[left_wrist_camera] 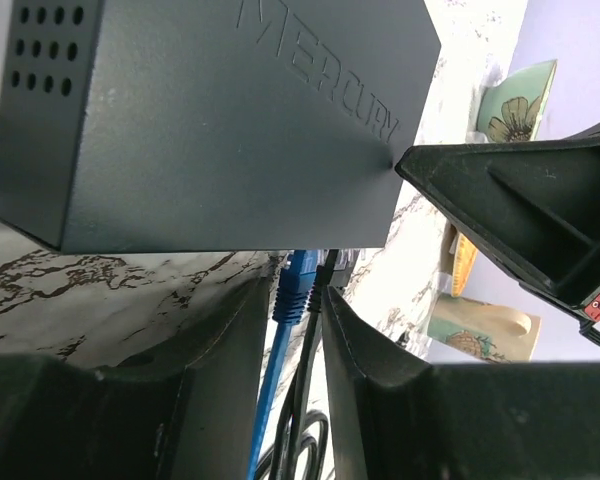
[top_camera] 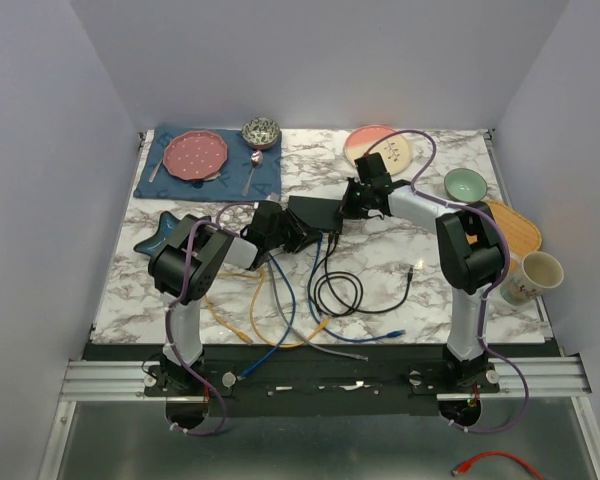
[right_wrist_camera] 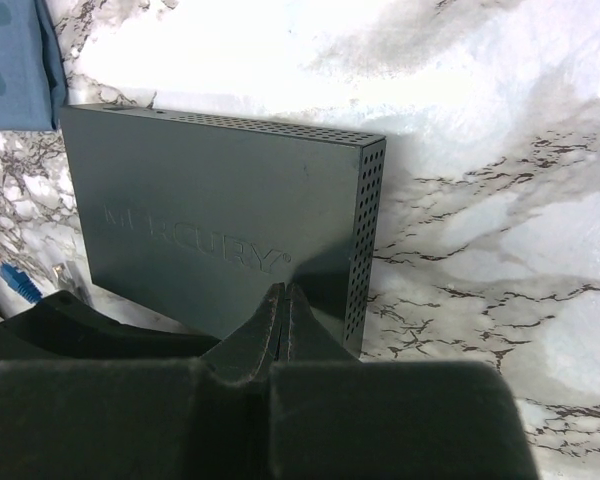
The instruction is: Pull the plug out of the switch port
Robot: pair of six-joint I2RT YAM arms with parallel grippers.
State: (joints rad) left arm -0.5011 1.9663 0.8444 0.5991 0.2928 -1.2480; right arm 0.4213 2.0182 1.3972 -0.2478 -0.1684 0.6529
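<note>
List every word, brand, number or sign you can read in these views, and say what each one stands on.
"MERCURY": raised lettering on the top face of the switch. It is clear in the left wrist view, where the frame edge clips the letter tops, and fainter in the right wrist view.
No other text is legible. The top view is too small to show any.

switch (top_camera: 313,212) — centre | left end effector (top_camera: 298,238) adjacent | right end effector (top_camera: 352,203) adjacent
</note>
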